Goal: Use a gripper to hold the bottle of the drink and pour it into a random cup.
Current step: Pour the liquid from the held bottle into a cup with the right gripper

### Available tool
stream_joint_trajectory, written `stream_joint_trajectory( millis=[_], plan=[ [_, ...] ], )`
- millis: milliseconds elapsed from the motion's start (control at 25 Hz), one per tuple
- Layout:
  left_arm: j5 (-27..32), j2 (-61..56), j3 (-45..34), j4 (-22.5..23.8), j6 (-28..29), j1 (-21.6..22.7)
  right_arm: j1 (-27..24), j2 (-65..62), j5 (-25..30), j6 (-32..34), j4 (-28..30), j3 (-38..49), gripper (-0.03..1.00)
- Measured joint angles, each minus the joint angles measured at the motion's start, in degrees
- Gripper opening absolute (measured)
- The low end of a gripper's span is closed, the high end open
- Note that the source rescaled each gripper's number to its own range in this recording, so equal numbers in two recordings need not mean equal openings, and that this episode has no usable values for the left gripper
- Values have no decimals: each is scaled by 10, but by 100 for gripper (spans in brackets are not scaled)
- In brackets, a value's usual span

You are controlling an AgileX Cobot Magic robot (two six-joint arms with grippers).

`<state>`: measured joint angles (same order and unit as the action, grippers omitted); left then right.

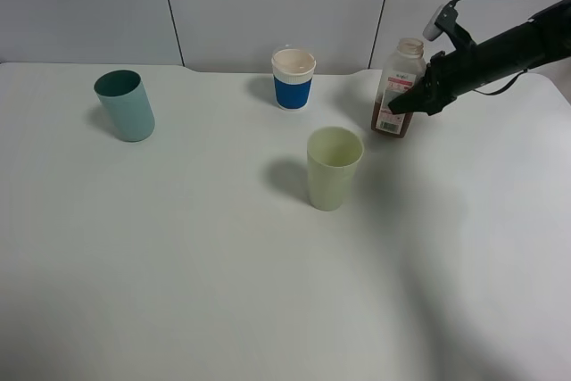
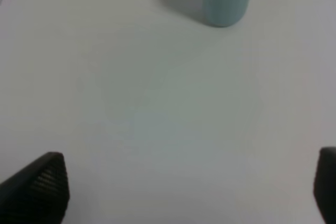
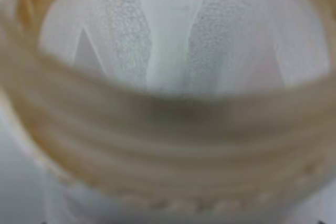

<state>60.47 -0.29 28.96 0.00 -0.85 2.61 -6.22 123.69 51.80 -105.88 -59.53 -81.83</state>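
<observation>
Counting across the white table (image 1: 178,274): three cups, one bottle, two grippers. Far left, upright, the teal-green tumbler (image 1: 125,105); at the back near the middle, the white cup with blue band (image 1: 293,78); in front of that and apart from everything, the pale yellow-green cup (image 1: 335,168), upright with its mouth open to the camera. At the back right, standing upright and capless, the bottle of the drink (image 1: 398,86), brown liquid in its lower part, near the banded cup but not touching it. Clamped shut on its labelled body from the right, the right gripper (image 1: 412,100); filling the right wrist view, only the blurred threaded neck (image 3: 168,129). Spread wide over bare table with nothing between its two black fingertips (image 2: 42,187), the left gripper (image 2: 184,192), facing the teal-green tumbler.
</observation>
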Motion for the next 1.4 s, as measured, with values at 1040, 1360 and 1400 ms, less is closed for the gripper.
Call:
stream_joint_trajectory(
  millis=[1040,1360,1400],
  plan=[
    [0,0,0,0,-1,0,111,-157,-21,200,286,0,2],
    [0,0,0,0,-1,0,163,-158,-58,215,354,0,2],
    [0,0,0,0,-1,0,168,-158,-64,208,354,0,2]
  ],
)
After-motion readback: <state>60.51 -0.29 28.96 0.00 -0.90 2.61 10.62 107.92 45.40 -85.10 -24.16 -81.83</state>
